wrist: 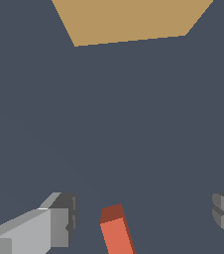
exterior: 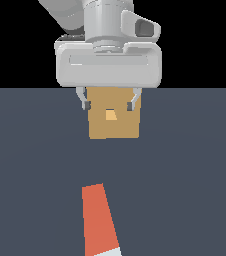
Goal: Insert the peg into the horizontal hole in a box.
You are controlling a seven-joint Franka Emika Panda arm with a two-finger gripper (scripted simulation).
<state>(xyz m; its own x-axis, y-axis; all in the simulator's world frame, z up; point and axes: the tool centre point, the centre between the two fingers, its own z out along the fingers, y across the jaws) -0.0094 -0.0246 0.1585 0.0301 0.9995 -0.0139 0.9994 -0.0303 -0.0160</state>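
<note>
Exterior view shows the claw (exterior: pixel 108 105) spread wide and empty, hanging in front of the box (exterior: pixel 114 119), while the peg (exterior: pixel 101 220) lies skewed on the tabletop (exterior: pixel 185 175) well short of that box, so a straight-down grab risks a crooked grip that jams at the hole (exterior: pixel 111 115).

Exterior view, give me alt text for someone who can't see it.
An open gripper hangs in front of a tan box with a small square hole in its face. An orange-red peg with a white end lies ungrasped on the dark floor, nearer the camera.
</note>
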